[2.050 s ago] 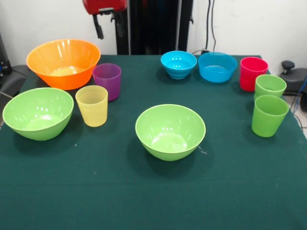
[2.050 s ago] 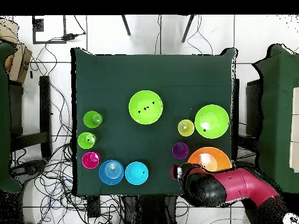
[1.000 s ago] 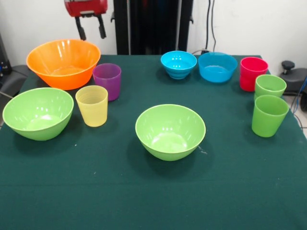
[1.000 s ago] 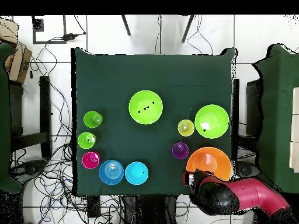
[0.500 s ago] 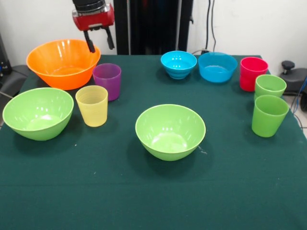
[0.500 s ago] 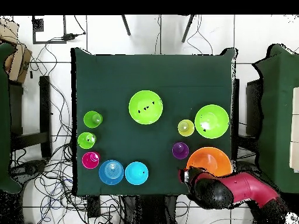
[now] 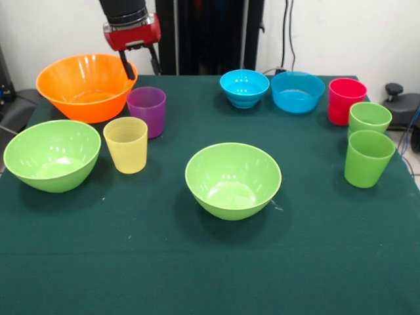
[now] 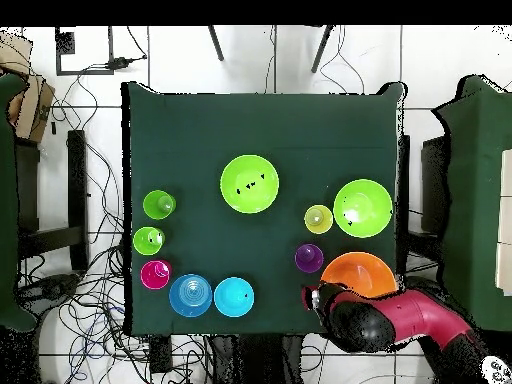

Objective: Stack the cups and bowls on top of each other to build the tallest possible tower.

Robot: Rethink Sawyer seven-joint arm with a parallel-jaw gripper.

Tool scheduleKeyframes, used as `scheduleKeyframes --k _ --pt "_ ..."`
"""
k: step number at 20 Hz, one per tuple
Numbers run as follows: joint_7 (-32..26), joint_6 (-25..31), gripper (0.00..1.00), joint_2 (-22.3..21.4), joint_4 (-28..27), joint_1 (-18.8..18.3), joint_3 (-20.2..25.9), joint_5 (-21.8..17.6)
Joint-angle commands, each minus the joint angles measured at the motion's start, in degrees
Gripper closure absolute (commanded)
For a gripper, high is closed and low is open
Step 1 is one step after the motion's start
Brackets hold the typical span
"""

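My gripper [image 7: 140, 65] is open, its fingers hanging beside the right rim of the large orange bowl [image 7: 85, 85] and just behind the purple cup [image 7: 146, 110]. From above, the gripper [image 8: 312, 298] sits by the orange bowl [image 8: 360, 270]. A ribbed yellow cup [image 7: 126, 144] stands between the purple cup and one lime green bowl [image 7: 51, 154]. A second lime bowl [image 7: 233, 179] is mid-table. Two blue bowls [image 7: 244, 87] [image 7: 297, 91], a red cup [image 7: 346, 100] and two green cups [image 7: 369, 118] [image 7: 367, 159] stand at the right. Every piece stands alone; no tower is in view.
The green cloth table [image 7: 197, 275] ends close to the green cups on the right. Cables trail over the floor around the table [image 8: 260, 110], and chairs [image 8: 490, 200] stand at its sides.
The gripper has come down from high behind the table to the orange bowl's right rim, shifting slightly left in the front view. No cup or bowl has moved.
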Motion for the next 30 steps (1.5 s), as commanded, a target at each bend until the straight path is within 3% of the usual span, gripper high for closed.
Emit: scheduleKeyframes --k 1,10,16,21,30 --pt "-10.75 2.19 0.00 -1.38 -2.60 3.71 -0.89 -5.23" --pt "-6.97 0.30 0.00 -3.72 -0.50 5.49 -1.99 -5.89" --pt "-0.41 -4.40 0.00 -6.05 2.13 8.40 -4.72 -10.01" --pt "1.88 -5.82 0.00 -8.11 3.87 10.09 -5.99 -11.05" --pt "3.61 -9.23 0.00 -5.89 3.35 13.56 -11.25 -16.15"
